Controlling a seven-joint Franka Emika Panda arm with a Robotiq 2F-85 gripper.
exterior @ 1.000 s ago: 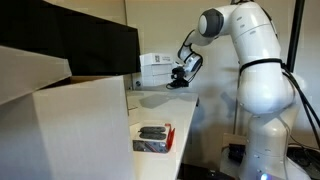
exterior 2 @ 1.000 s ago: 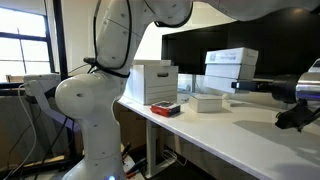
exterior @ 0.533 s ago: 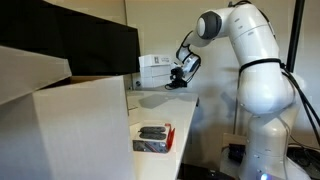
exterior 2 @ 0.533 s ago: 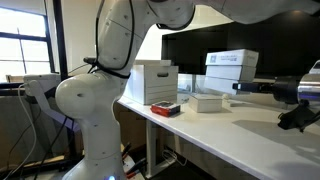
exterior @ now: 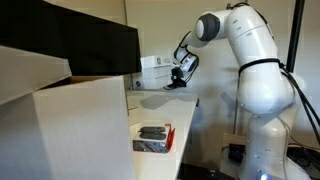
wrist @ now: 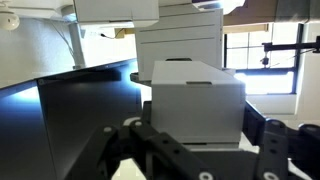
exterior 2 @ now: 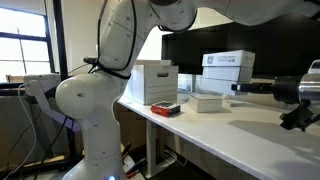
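White tabletop (exterior 2: 250, 140) runs along a row of dark monitors (exterior: 70, 45) in an office-like room, with a window (exterior 2: 22, 55) at one side. At its far end in an exterior view, the end effector (exterior: 178, 82) hangs well above the surface, holding a white cardboard box (exterior: 155, 70) with a printed label on its face. Its jaws are wide apart. A pale thing is held between them, and it is the box itself.

The box is held upright above the tabletop in front of a monitor. The wrist view shows the held thing close ahead and square-on, with a lid flap lying across its top.

Further along the tabletop are a flat white box (exterior 2: 207, 102), a larger white storage box (exterior 2: 155, 82) and a red tray (exterior 2: 165, 108) with dark items in it. All of these are well apart from the end effector.

The cardboard box looks light for its bulk, though what it contains is hidden. Its walls are probably stiff at the corners and edges but likely to bow in the middle of a face if squeezed. The surface looks smooth and may slip against hard pads.

It seems narrow enough to span across the body. A top edge, the lid flap or a corner rim looks like another place to pinch. Once it is set down, a low push on a side face would slide it rather than tip it.
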